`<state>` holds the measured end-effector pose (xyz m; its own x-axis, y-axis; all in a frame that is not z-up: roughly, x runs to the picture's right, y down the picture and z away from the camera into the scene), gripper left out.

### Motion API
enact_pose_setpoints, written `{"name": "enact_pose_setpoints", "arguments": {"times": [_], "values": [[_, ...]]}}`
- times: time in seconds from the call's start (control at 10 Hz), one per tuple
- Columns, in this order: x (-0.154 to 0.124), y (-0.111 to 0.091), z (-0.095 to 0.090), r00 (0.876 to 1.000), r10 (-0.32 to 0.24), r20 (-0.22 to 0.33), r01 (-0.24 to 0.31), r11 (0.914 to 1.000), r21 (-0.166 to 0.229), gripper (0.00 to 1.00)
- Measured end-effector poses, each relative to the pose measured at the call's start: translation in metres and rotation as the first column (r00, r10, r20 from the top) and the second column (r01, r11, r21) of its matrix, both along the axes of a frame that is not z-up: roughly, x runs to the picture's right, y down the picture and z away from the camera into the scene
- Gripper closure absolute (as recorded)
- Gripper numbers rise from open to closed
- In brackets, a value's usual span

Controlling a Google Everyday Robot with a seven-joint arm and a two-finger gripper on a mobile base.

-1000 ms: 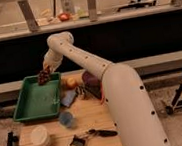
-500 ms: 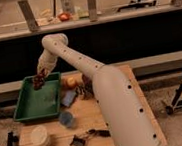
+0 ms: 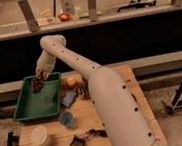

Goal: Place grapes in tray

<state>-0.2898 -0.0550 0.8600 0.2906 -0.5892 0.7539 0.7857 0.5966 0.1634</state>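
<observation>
My gripper (image 3: pixel 40 75) is up above the far left corner of the green tray (image 3: pixel 45 101), right against the grapes (image 3: pixel 37 84), which hang in the air over that corner. I have hold of them.

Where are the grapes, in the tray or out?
Out: the grapes show above the tray, over its far corner, under the gripper. Held, not resting.
</observation>
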Motion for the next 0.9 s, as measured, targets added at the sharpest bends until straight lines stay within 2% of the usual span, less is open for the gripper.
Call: {"name": "enact_pose_setpoints", "arguments": {"times": [0.9], "values": [[-0.003, 0.02, 0.0, 0.998, -0.066, 0.011, 0.066, 0.9958, -0.063, 0.97]]}}
